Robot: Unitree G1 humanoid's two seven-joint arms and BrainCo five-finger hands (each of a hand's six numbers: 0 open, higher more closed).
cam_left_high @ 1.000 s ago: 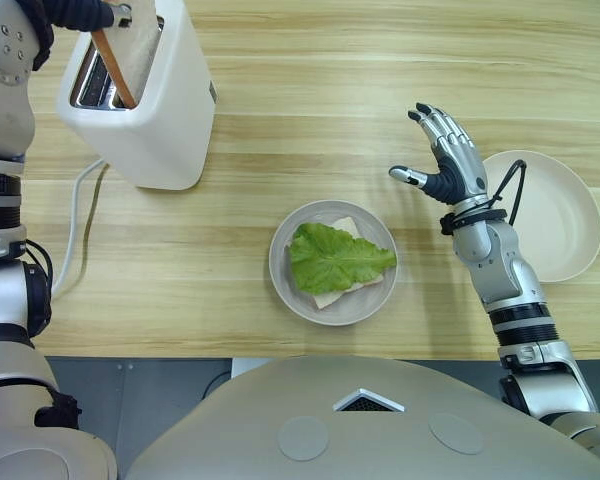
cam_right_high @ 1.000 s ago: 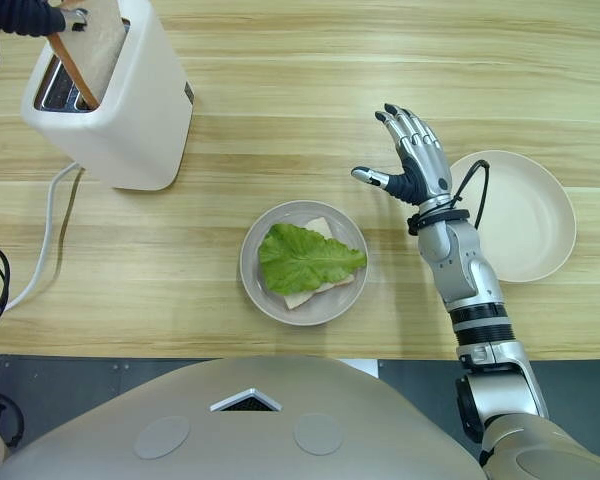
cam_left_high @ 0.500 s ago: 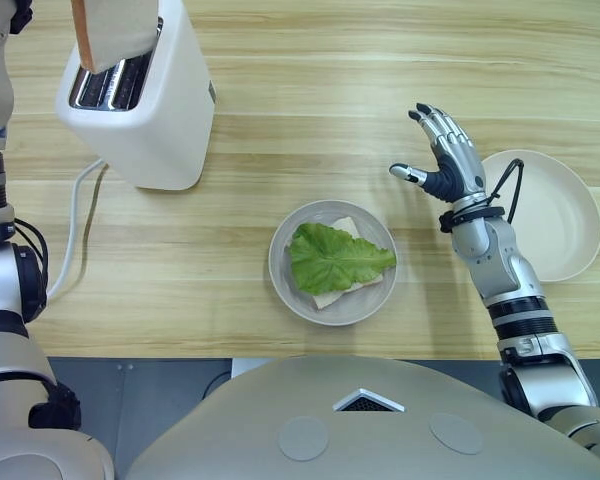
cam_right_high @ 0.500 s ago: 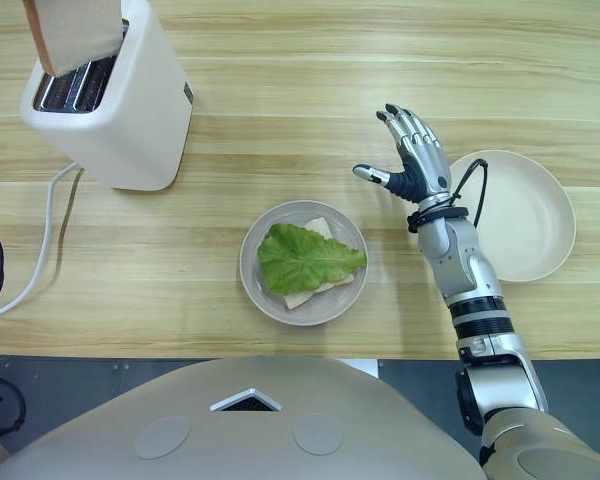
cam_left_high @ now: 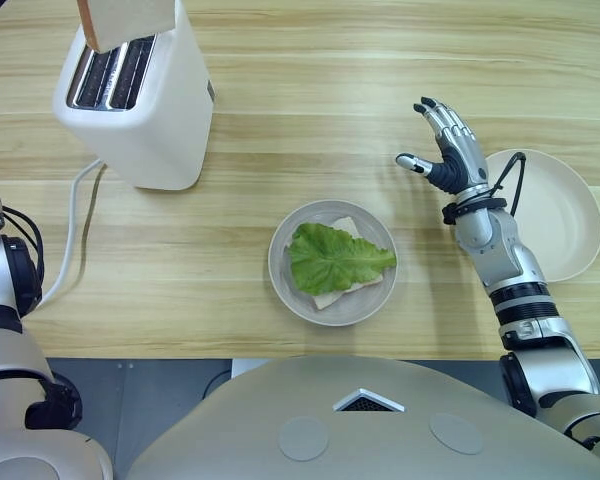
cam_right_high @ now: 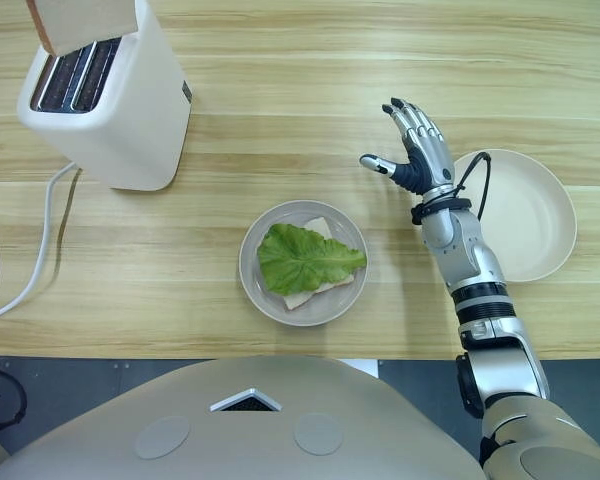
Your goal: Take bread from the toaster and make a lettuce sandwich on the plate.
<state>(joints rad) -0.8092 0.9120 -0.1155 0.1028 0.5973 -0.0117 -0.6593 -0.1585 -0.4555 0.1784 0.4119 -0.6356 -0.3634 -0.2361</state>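
Left eye view: the bread slice (cam_left_high: 125, 15) sits above the far end of the toaster (cam_left_high: 145, 110), at the far left corner of the table (cam_left_high: 330, 80). The top edge of the picture cuts off the slice's upper part. You cannot tell the state of the left hand or how far the slice clears the slots.

The right hand (cam_left_high: 448, 150) is above the table between the plate (cam_left_high: 277, 262) and the bowl (cam_left_high: 550, 215), just beside the bowl's left rim. Its fingers are spread apart and it holds nothing.

The plate lies near the middle of the table's near edge. The lettuce (cam_left_high: 335, 258) covers most of a second slice (cam_left_high: 346, 225), so only that slice's corners show.

Right eye view: the bread slice (cam_right_high: 85, 20) overlaps most of the toaster's far end here too, and you see about as much of both slots. The cord (cam_right_high: 40, 270) runs to the picture's left edge.
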